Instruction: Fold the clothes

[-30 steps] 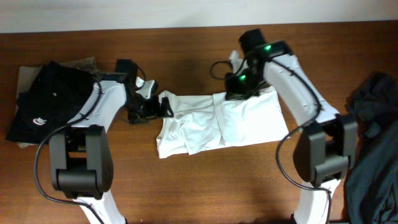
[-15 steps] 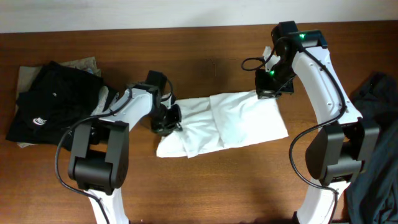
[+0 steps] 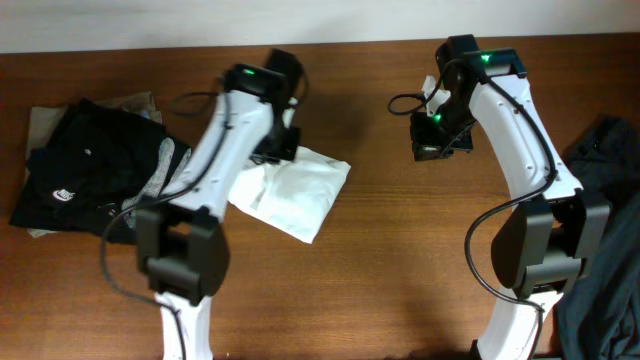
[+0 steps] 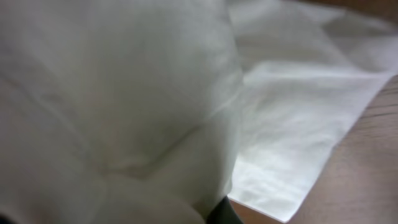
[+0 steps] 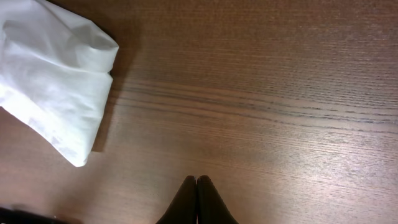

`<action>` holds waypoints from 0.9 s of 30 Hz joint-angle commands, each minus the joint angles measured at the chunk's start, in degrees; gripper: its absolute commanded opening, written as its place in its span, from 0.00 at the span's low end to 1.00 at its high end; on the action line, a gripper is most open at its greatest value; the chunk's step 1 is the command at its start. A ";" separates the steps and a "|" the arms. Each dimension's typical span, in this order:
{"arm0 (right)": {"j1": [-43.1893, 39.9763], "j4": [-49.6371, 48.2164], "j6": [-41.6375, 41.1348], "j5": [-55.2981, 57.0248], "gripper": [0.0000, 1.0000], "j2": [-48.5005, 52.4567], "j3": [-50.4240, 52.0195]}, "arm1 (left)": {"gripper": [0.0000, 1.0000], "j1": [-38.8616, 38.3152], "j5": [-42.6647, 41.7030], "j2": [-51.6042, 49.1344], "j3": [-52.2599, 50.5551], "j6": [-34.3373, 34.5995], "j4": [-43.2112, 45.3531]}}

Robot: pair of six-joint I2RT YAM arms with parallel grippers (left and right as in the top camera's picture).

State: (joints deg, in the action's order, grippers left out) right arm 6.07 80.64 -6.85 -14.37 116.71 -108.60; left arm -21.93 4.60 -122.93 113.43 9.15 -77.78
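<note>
I count one white garment [image 3: 295, 190], folded into a rough slanted rectangle on the table [image 3: 400, 270], left of centre. My left gripper [image 3: 280, 145] sits at the garment's upper left edge. On that wrist camera, cloth fills nearly the whole view and hides the fingers, so I cannot tell how far they are parted, though cloth seems to drape over them. My right gripper [image 5: 196, 183] hangs over bare wood, well apart to the garment's right, fingertips pressed together and holding nothing. One heap of black clothes [image 3: 80, 170] lies at the left edge, one dark garment [image 3: 600, 170] at the far right
</note>
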 commanded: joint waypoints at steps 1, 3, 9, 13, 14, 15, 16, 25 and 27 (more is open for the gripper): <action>-0.22 0.17 0.68 0.50 0.04 -0.96 -0.59 | 0.01 -4.94 1.16 -7.19 -1.01 -0.11 1.62; -0.22 0.17 0.68 0.52 0.04 -0.96 -0.59 | 0.30 -8.26 0.72 -8.41 -1.01 0.24 1.25; -0.20 0.02 0.68 0.52 0.05 -0.96 -0.59 | 0.99 -10.21 5.77 -8.20 6.71 0.20 -9.81; -0.22 -0.50 0.66 1.68 0.05 -0.96 -0.59 | 0.99 -4.07 6.16 -6.84 26.56 0.11 -18.95; -0.24 -0.24 0.59 2.71 0.05 -0.96 -0.59 | 0.99 -2.62 7.50 -6.56 28.20 0.15 -18.95; -0.83 -0.24 0.15 3.72 0.05 -0.96 -0.59 | 0.80 -0.83 8.33 -6.60 28.26 0.13 -18.69; -1.57 -0.31 -0.81 3.72 0.05 -0.96 -0.59 | 0.54 0.52 7.85 -6.93 27.45 0.17 -17.97; -13.27 -0.09 -2.56 -0.24 0.05 -0.96 -0.59 | 0.01 -0.26 -37.05 -8.33 1.11 -6.86 9.51; -13.22 0.22 -2.54 -0.42 0.05 -0.96 -0.59 | 0.01 -4.76 -39.21 -8.31 1.46 -9.25 8.02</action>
State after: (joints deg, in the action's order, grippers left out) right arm -7.42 80.58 -9.06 -13.78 116.71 -108.60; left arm -20.21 -19.84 -131.61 114.45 4.99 -68.64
